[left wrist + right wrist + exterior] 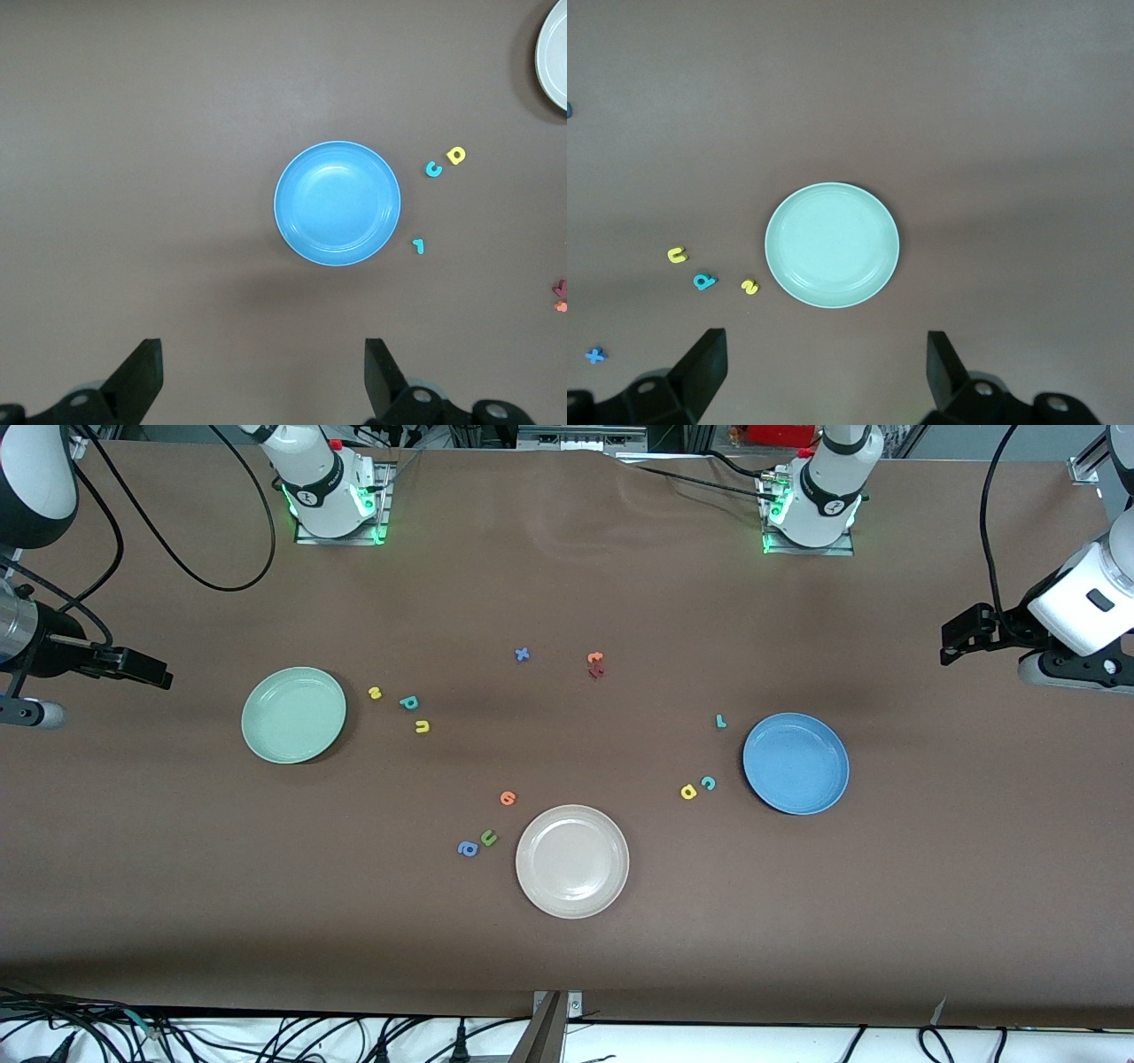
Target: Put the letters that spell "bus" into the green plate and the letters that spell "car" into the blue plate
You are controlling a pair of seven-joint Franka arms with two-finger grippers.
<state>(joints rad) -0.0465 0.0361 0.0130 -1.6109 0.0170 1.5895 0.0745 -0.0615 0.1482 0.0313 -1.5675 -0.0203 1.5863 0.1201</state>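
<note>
Nearest the front camera sat the beige plate (pixel 572 861), empty. Farther off lay the yellow a (pixel 688 792) and teal c (pixel 708 783) at eight o'clock of the blue plate (pixel 796 763), the teal r (pixel 721 722) at ten. The yellow u (pixel 422 727), teal b (pixel 407 702) and yellow s (pixel 375 693) trailed off the green plate (pixel 293 715) around three o'clock.

The left gripper (pixel 961 636) hung high past the blue plate, jaws apart; the right gripper (pixel 133 669), also spread and empty, hung past the green plate.

Each pick would probably want a straight descent, fingers straddling one small letter.

Only the front view showed both word groups together; each wrist view showed its own plate and letters.
</note>
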